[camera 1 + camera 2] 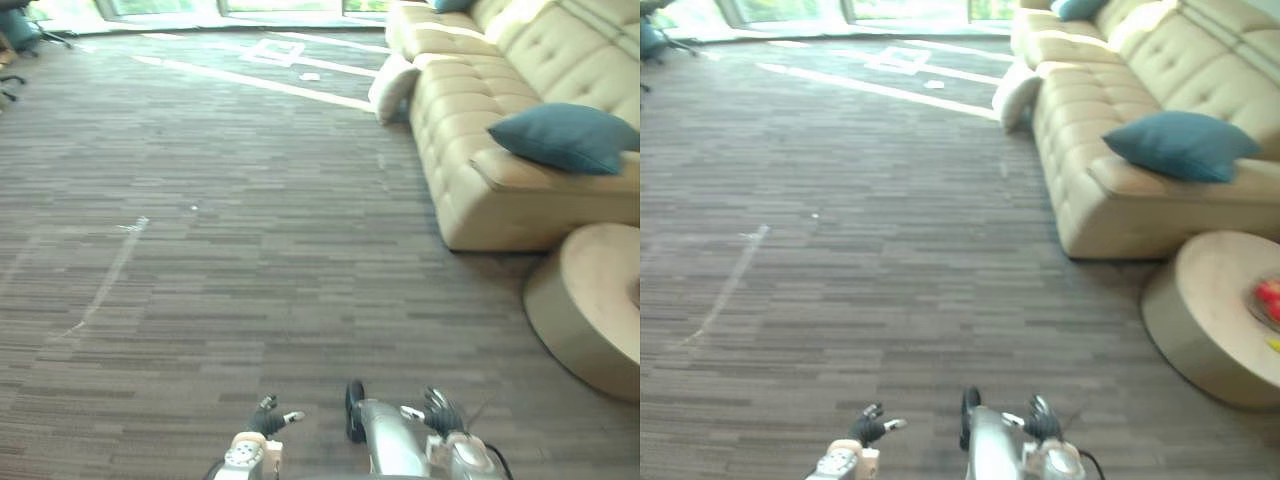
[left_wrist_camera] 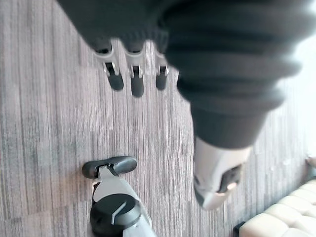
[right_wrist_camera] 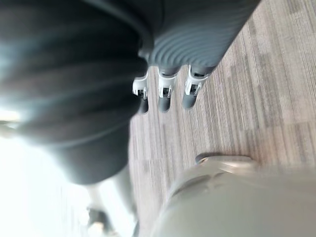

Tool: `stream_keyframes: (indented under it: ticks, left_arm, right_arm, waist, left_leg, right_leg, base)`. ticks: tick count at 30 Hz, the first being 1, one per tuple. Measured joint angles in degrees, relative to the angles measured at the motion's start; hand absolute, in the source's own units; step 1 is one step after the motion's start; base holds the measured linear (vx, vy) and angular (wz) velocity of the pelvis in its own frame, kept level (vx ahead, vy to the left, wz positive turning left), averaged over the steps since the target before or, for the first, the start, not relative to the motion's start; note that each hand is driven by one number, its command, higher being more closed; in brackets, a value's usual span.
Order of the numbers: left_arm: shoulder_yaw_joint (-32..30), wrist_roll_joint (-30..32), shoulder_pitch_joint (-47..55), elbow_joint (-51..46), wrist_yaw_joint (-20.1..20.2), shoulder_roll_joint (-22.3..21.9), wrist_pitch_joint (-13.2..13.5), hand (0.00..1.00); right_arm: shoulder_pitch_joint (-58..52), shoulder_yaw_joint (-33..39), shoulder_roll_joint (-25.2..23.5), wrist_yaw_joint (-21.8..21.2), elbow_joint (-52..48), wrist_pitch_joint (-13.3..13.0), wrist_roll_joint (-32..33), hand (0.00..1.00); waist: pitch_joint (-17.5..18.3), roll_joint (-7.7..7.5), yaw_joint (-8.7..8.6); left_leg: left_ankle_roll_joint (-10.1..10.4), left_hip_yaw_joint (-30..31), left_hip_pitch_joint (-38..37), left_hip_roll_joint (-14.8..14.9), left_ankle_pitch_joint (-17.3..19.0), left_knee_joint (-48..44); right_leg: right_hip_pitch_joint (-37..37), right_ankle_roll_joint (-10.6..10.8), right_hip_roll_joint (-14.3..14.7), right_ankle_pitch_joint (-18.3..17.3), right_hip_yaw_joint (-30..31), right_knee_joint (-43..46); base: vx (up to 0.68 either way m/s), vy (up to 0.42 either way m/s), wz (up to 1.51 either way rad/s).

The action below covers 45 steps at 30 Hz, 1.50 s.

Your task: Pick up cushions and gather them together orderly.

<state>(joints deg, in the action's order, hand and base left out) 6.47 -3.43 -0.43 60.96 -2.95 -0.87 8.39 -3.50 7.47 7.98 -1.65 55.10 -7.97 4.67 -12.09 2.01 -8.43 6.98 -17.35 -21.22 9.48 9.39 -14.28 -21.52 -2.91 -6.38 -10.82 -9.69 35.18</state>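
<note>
Grey-brown striped carpet (image 1: 250, 220) runs across the whole room, with pale tape lines (image 1: 270, 82) marked on it toward the windows. Along the right side stands a long cream tufted sofa (image 1: 470, 110), and just past its near end sits a round beige counter (image 1: 1200, 310). On the sofa's near seat lies a teal cushion (image 1: 565, 137), slightly tilted. A white cushion (image 1: 392, 88) is down on the carpet, leaning against the sofa's front further along. A second teal cushion (image 1: 1077, 8) rests at the far end of the sofa, only partly in sight. The three cushions lie well apart from one another, and none is in a hand. At the near edge, high over bare carpet, the left robot hand (image 1: 268, 415) hangs with its fingers (image 2: 116, 76) straight and loose, gripping nothing. The right robot hand (image 1: 440, 410) beside it is just as relaxed, its fingers (image 3: 166, 94) straight over the carpet and empty. Something small and red (image 1: 1268, 295) sits near the middle of the counter's top.
</note>
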Motion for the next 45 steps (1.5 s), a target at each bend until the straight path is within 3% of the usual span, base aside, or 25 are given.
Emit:
stream_keyframes:
  ticks: [2,4,6,8,10,12,14,16,18,19,20,21,22,25,27,29,30,32,33,35,36,38,39,42,45]
  left_arm:
    - [-3.4,0.2,0.7,0.0,0.5,-0.6,-0.3,0.00]
    - [-6.9,1.0,2.2,-3.1,0.8,-0.8,-0.3,0.00]
    - [-7.8,1.1,3.2,-3.7,0.8,-0.1,-0.2,0.00]
    - [-7.8,1.0,2.6,-4.4,0.8,0.1,-0.1,0.00]
    - [-7.6,1.0,2.2,-4.8,0.7,0.2,0.3,0.00]
    - [-6.8,0.9,2.2,-4.8,0.7,0.2,0.9,0.00]
    - [-5.8,0.9,2.0,-5.0,0.6,0.5,1.1,0.00]
    - [-5.3,0.9,1.1,-3.9,0.6,2.2,0.9,0.00]
    - [-5.3,0.9,1.1,-3.4,0.6,2.5,0.9,0.00]
    - [-5.2,0.9,0.9,-3.0,0.6,3.2,0.9,0.00]
    - [-4.7,0.9,1.0,-2.3,0.6,3.6,0.6,0.00]
    - [-4.1,0.9,0.6,-1.7,0.6,3.9,0.3,0.00]
    - [-3.0,1.0,1.1,-1.0,0.5,4.3,-0.1,0.00]
    - [-2.0,1.0,0.9,-0.1,0.4,4.2,-0.3,0.00]
    - [-1.9,1.0,0.6,-0.1,0.5,4.3,-0.2,0.00]
    - [-1.8,1.0,0.8,-0.2,0.5,4.4,-0.2,0.00]
    - [-1.5,1.0,0.9,0.7,0.4,3.4,-0.2,0.00]
    - [-1.5,1.0,0.6,0.2,0.7,2.2,0.2,0.00]
    - [-1.6,1.1,0.8,0.1,0.7,1.2,0.1,0.00]
    - [-3.3,1.2,1.0,0.1,0.7,-0.1,0.0,0.00]
    - [-6.0,1.4,1.3,-0.5,0.8,-1.2,-0.1,0.00]
    - [-8.9,1.7,2.7,-3.0,0.7,-1.5,-0.1,0.00]
    - [-9.4,1.7,3.1,-3.2,0.7,-1.5,-0.1,0.00]
    - [-9.4,1.6,2.9,-4.1,0.7,-0.6,0.2,0.00]
    - [-8.9,1.6,2.3,-4.3,0.6,-0.1,0.7,0.00]
  right_arm:
    - [-1.5,0.7,-0.4,0.0,-0.6,1.0,0.0,0.00]
    - [-3.0,0.7,-0.8,0.0,-0.7,1.7,0.4,0.00]
    - [-3.9,0.7,-1.6,0.0,-0.6,1.7,0.5,0.00]
    - [-3.9,0.7,-1.8,0.1,-0.1,1.7,0.5,0.00]
    - [-3.3,0.8,-1.9,0.2,0.2,1.7,0.4,0.00]
    - [-2.6,0.8,-1.7,0.4,0.8,1.3,0.4,0.00]
    - [-2.6,0.1,-1.4,0.7,2.1,1.2,0.3,0.00]
    - [-3.3,-0.4,-2.8,0.7,3.0,0.8,0.1,0.00]
    - [-3.9,-0.9,-3.4,0.6,3.3,0.7,-0.2,0.00]
    - [-3.7,-1.0,-3.7,0.5,4.4,0.7,-0.2,0.00]
    - [-3.5,-1.0,-4.2,0.5,4.4,0.7,-0.2,0.00]
    - [-3.4,-0.9,-4.2,0.4,4.3,0.5,-0.2,0.00]
    - [-3.4,-1.7,-3.3,0.3,4.1,0.3,-0.2,0.00]
    - [-2.8,-3.7,-0.6,0.2,1.7,-0.3,-0.2,0.00]
    - [-2.0,-3.7,-0.2,0.2,-0.2,-0.5,-0.2,0.00]
    - [-2.4,-3.7,-0.8,0.3,-0.3,-0.6,-0.2,0.00]
    - [-1.6,-3.2,-0.5,0.2,0.7,-0.5,-0.2,0.00]
    - [-0.3,-3.1,0.6,0.4,1.2,-0.3,-0.3,0.00]
    - [-0.5,-2.1,0.2,0.4,1.7,0.1,-0.3,0.00]
    - [-1.9,-0.3,-0.1,0.5,1.5,0.8,-0.2,0.00]
    - [-2.8,-0.8,-0.1,0.2,0.1,1.6,-0.3,0.00]
    - [-3.9,-1.0,-0.2,0.2,-0.7,1.9,-0.2,0.00]
    - [-4.0,-1.0,-0.4,0.2,-0.6,1.9,-0.2,0.00]
    - [-3.8,-0.9,-1.2,0.3,0.1,2.0,-0.2,0.00]
    - [-3.8,-0.9,-1.1,0.6,0.5,1.9,-0.2,0.00]
  waist:
    - [-0.8,0.91,-0.93]
    - [-0.9,0.55,-0.01]
    - [-0.3,-1.04,0.71]
    - [-0.2,-1.68,1.64]
    - [-0.3,-1.91,2.81]
    - [-0.2,-1.35,2.91]
    - [0.4,-1.57,4.46]
    - [1.9,-4.30,3.56]
    - [2.8,-5.82,3.60]
    - [2.6,-7.28,3.54]
    - [2.3,-7.85,3.35]
    - [2.2,-7.89,3.07]
    - [1.9,-7.13,2.78]
    - [1.2,-3.07,1.68]
    - [0.5,-1.89,0.76]
    - [0.8,-2.82,0.23]
    - [0.0,-1.65,-0.69]
    - [-0.3,-0.23,-0.17]
    - [-0.3,-0.40,-1.03]
    - [-0.2,-0.10,-1.83]
    - [-0.6,0.71,-1.36]
    - [-0.7,0.41,-0.31]
    - [-0.6,0.01,-0.17]
    - [-0.2,-1.66,1.09]
    - [-0.2,-1.62,2.38]
  left_leg:
    - [3.6,1.2,8.0,7.1,-5.5,-24.3]
    - [3.4,-2.3,14.9,13.2,-2.8,-43.1]
    - [1.1,-5.7,20.9,13.8,1.2,-44.8]
    - [-0.9,-8.7,26.1,12.3,3.8,-37.7]
    - [-1.4,-6.1,30.9,5.6,3.5,-18.2]
    - [0.3,-0.1,32.8,0.6,-2.4,1.4]
    - [-1.2,2.7,34.1,-0.7,-10.3,-0.7]
    - [-3.6,2.6,34.4,-2.6,-5.0,-6.2]
    - [-4.5,2.0,33.7,-4.0,-0.9,-9.9]
    - [-5.0,1.4,30.5,-5.0,2.0,-9.2]
    - [-5.6,1.3,26.8,-6.7,3.8,-7.3]
    - [-5.9,1.4,23.5,-7.3,4.9,-5.6]
    - [-5.7,1.2,17.9,-7.4,5.8,-2.4]
    - [-5.4,0.0,8.0,-4.8,5.9,4.8]
    - [-5.4,-1.1,5.0,-2.9,5.9,5.5]
    - [-5.0,-1.2,2.4,-3.6,6.1,6.9]
    - [-4.1,-0.9,-1.3,-2.7,6.5,8.2]
    - [-3.9,-0.5,-1.8,-3.2,2.6,8.0]
    - [-0.7,1.1,-2.5,-3.4,-1.8,4.3]
    - [3.5,2.3,1.0,-0.7,-5.6,-8.1]
    - [4.9,1.4,5.9,3.8,-11.4,-22.0]
    - [4.3,-3.7,15.0,12.1,-5.8,-43.1]
    - [3.9,-4.5,16.6,12.8,-4.5,-44.6]
    - [-1.0,-11.1,25.4,11.6,2.7,-33.3]
    - [-1.3,-2.7,31.1,2.8,0.5,-9.3]
  right_leg:
    - [7.2,-0.4,0.9,-5.3,-2.3,-0.8]
    - [15.0,-1.4,3.1,-6.6,-2.8,-5.6]
    - [21.6,-1.7,3.3,-7.1,-2.7,-11.6]
    - [26.7,-0.9,3.2,-6.6,-1.5,-16.3]
    - [30.7,-0.2,2.0,-6.9,1.2,-20.1]
    - [34.1,1.5,1.4,-7.7,3.8,-23.7]
    - [36.9,3.4,1.2,-8.9,7.5,-25.7]
    - [36.5,3.3,-1.6,-7.6,9.2,-21.7]
    - [32.0,5.7,-2.9,-6.1,10.6,-8.5]
    - [26.8,9.6,-4.7,-1.5,11.0,4.8]
    - [22.4,11.3,-6.2,7.7,11.5,15.5]
    - [19.8,10.9,-6.9,7.4,11.4,21.5]
    - [16.3,7.0,-6.5,1.5,9.9,27.1]
    - [5.7,2.0,-2.9,-7.6,1.0,21.9]
    - [-0.4,2.5,0.3,-5.6,-1.4,5.2]
    - [-1.1,3.3,1.3,2.8,-0.9,-12.5]
    - [0.5,-0.5,2.6,13.8,-0.3,-13.8]
    - [-1.1,-0.6,2.3,8.3,1.0,-6.2]
    - [-0.9,-1.1,0.3,2.9,1.6,0.5]
    - [4.0,-0.5,-0.1,-1.8,-0.7,-0.1]
    - [8.4,-0.5,1.1,-3.2,-1.1,-2.8]
    - [16.5,-1.8,3.8,-5.2,-1.4,-8.0]
    - [18.3,-1.8,3.9,-5.3,-1.4,-9.5]
    - [27.6,-1.3,3.6,-4.5,1.0,-19.2]
    - [31.8,0.5,2.2,-6.0,3.7,-22.6]
  base:
    - [0.45,-0.152,0.28]
    - [0.56,-0.167,-0.11]
    - [0.52,-0.109,-0.18]
    - [0.49,-0.020,-0.30]
    - [0.53,0.107,-0.74]
    - [0.51,0.222,-0.82]
    - [0.54,0.302,-0.81]
    - [0.68,0.293,-0.21]
    - [0.69,0.283,0.10]
    - [0.55,0.187,0.12]
    - [0.56,0.125,0.10]
    - [0.46,0.085,0.01]
    - [0.59,0.091,-0.06]
    - [0.66,0.036,-0.05]
    - [0.72,-0.079,0.11]
    - [0.64,-0.139,0.28]
    - [0.71,-0.109,0.13]
    - [0.64,-0.121,0.08]
    - [0.57,-0.196,0.34]
    - [0.53,-0.206,0.41]
    - [0.49,-0.151,0.13]
    - [0.47,-0.115,-0.20]
    - [0.37,-0.072,-0.19]
    - [0.44,-0.004,-0.34]
    - [0.46,0.154,-0.54]
